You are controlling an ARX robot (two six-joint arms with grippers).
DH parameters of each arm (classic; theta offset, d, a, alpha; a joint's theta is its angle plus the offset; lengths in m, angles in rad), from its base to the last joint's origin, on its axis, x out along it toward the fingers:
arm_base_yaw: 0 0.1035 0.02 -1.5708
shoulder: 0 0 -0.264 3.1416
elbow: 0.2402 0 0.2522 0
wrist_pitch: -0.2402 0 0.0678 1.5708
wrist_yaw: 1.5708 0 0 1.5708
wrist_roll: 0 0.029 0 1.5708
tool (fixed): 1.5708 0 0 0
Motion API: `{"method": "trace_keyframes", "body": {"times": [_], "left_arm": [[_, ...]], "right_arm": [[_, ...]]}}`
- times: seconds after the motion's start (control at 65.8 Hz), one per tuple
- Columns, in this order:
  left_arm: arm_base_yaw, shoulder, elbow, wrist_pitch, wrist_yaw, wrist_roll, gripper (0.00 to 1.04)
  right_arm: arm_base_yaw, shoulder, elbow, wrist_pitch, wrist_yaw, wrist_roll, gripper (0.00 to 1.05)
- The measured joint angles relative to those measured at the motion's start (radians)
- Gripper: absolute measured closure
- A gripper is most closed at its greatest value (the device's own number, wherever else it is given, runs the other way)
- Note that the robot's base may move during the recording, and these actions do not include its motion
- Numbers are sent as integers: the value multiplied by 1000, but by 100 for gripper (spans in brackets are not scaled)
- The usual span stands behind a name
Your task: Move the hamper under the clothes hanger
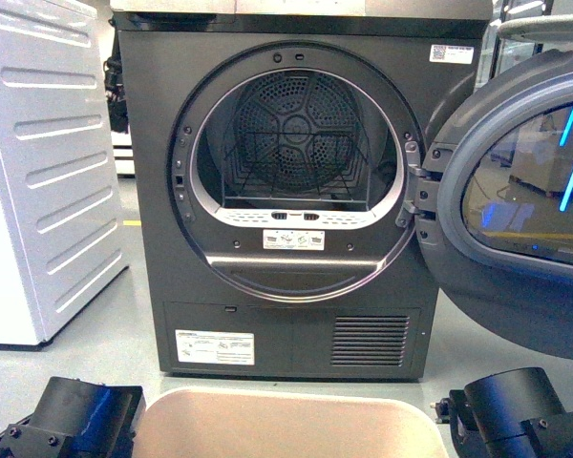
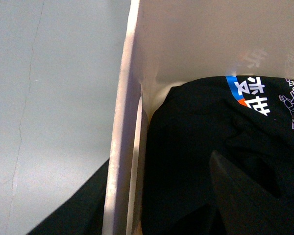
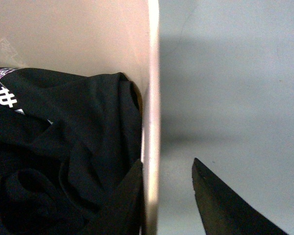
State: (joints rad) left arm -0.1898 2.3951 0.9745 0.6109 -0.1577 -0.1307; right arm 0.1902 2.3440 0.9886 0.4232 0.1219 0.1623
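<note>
- Beige hamper (image 1: pixel 286 393) rim, with an open-doored grey dryer (image 1: pixel 267 315) just behind it; no clothes hanger in sight, so the move seems unstarted.
- Left fingers (image 2: pixel 245 196) spread apart, one inside the hamper above a black shirt (image 2: pixel 196 147), apparently one outside.
- Right fingers (image 3: pixel 220 205) parted astride the hamper wall, likely readying a grip to lift.

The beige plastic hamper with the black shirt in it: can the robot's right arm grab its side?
Probably yes. The right gripper straddles the beige plastic hamper's side wall: one finger is inside beside the black T-shirt, the other outside over grey floor. Nothing stands between; it looks open and need only close.
</note>
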Motion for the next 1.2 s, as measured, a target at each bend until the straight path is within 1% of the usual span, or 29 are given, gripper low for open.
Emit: {"method": "trace_keyframes", "body": {"times": [0.015,0.046,0.061,0.091,0.152,0.197,0.213,0.365,0.684,0.79,0.896,1.2], "left_arm": [[0,0,0,0,0,0,72],[1,0,0,-1,-1,0,77],[1,0,0,-2,-1,0,81],[2,0,0,-2,0,1,84],[2,-3,0,-2,3,3,95],[2,-8,0,-6,6,5,101],[1,-10,0,-8,8,5,102],[-5,-35,-1,-37,20,23,101],[-15,-112,-23,-37,4,27,101],[-11,-141,-42,-36,2,28,101],[-8,-148,-45,-36,-23,31,101],[-6,-149,-47,-36,-23,32,101]], "right_arm": [[2,0,0,0,0,0,79],[2,0,0,0,-1,0,83],[3,0,0,0,-2,-1,86],[3,0,0,-1,-3,-1,90],[4,0,2,-3,0,-1,100],[4,0,2,-5,2,-1,102],[4,-1,2,-5,2,-1,102],[-3,-11,2,-19,1,-1,102],[-13,-105,-16,-35,-6,-8,102],[-13,-122,-27,-31,-10,-8,102],[-12,-124,-43,-7,-10,-9,102],[-9,-134,-51,-2,-6,-11,102]]}}
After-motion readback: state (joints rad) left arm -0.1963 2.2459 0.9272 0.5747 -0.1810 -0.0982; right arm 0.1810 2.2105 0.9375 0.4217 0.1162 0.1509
